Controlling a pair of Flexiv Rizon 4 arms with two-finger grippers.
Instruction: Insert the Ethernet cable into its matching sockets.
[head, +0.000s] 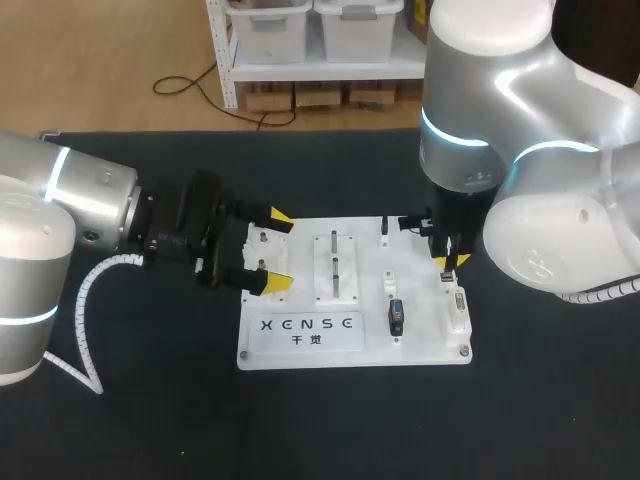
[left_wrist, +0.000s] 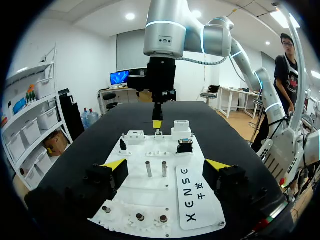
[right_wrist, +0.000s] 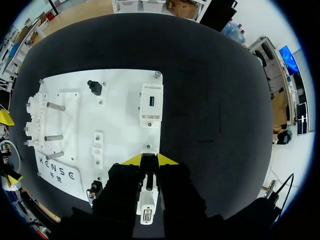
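Black table (head: 150, 430), white socket board (head: 425, 340) at centre. Right gripper (right_wrist: 150, 160) is pinched on a small dark piece, judged to be the Ethernet plug (right_wrist: 148, 174), over the board's right edge and just above a white socket block (right_wrist: 146, 209). Left gripper (head: 272, 250) stands spread wide at the board's left edge. Confirm the socket matches, square the plug to it, descend straight, and press gently.

Head cam overhead; wrist cams low, close; all share board (head: 420, 345).
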